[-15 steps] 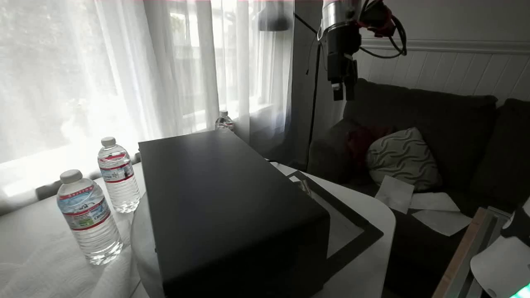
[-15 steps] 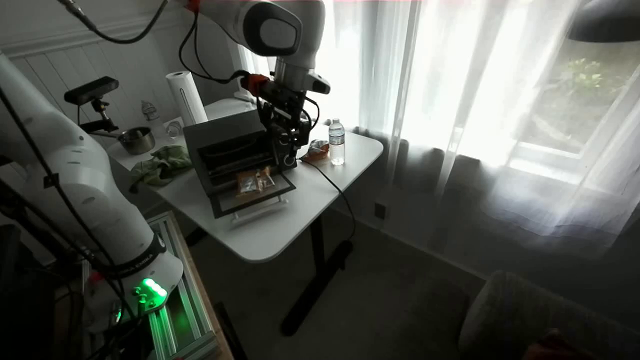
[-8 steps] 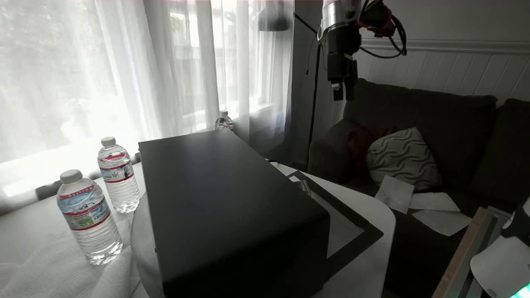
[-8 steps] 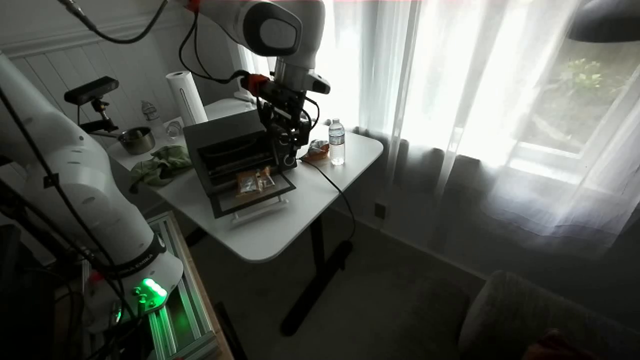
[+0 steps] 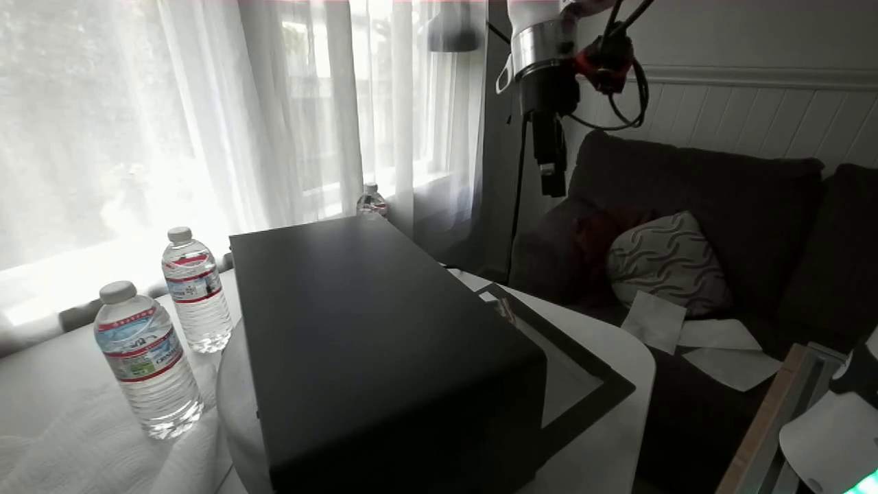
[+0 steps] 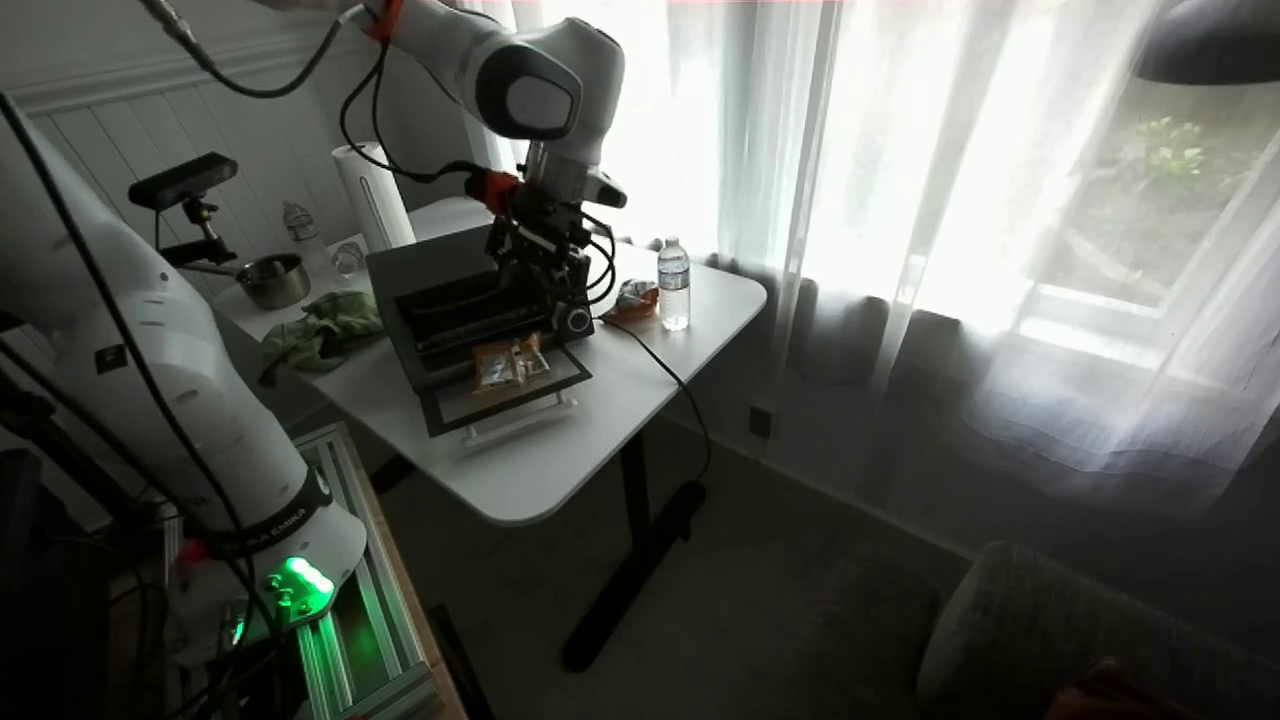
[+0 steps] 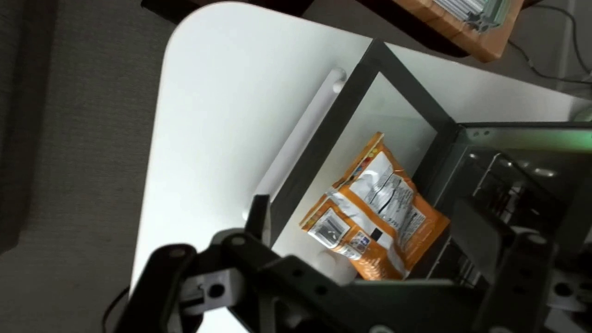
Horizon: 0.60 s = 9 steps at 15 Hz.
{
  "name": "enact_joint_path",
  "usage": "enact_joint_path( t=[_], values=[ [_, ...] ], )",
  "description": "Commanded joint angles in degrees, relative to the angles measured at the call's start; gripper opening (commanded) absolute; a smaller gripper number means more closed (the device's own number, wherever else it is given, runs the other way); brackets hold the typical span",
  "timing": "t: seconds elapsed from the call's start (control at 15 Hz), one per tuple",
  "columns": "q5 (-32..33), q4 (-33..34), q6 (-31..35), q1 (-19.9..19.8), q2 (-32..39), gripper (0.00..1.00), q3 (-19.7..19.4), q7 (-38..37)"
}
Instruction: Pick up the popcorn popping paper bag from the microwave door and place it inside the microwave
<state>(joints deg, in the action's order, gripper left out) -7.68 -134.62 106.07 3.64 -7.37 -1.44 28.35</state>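
Note:
The popcorn bag (image 7: 393,199) is an orange packet with white and silver print. It lies on the open microwave door (image 7: 326,138), close to the oven's opening. In exterior views the bag (image 6: 508,364) shows on the door (image 6: 510,403), and only a sliver of the bag (image 5: 506,310) shows past the black microwave (image 5: 384,329). The microwave (image 6: 400,290) is open, with wire racks inside in the wrist view. My gripper (image 7: 370,226) is open and empty, its fingers wide apart on either side of the bag's image. In an exterior view my gripper (image 5: 553,185) hangs well above the door.
A white door handle (image 7: 296,134) runs along the door's outer edge. A water bottle (image 6: 674,290) and a foil-and-orange packet (image 6: 636,298) stand right of the microwave. A green cloth (image 6: 325,330) and a metal pot (image 6: 273,280) are on its left. More bottles (image 5: 195,291) stand behind it.
My arm has moved down over the last half second, and left in both exterior views. The gripper appears turned, its fingers now overlapping in an exterior view. The bag and door have not moved.

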Motion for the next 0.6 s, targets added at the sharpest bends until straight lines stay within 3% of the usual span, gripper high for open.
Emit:
enact_joint_path(
  t=[0.0,0.27,0.53],
  values=[
    [-6.08,-3.55,6.46,1.02,1.06,1.00,0.68,7.87],
    [-14.20,-5.01,13.95,1.32,5.20,1.00,1.52,16.18],
    [-22.66,-2.71,14.25,0.24,11.33,1.00,2.33,25.53]
  ],
)
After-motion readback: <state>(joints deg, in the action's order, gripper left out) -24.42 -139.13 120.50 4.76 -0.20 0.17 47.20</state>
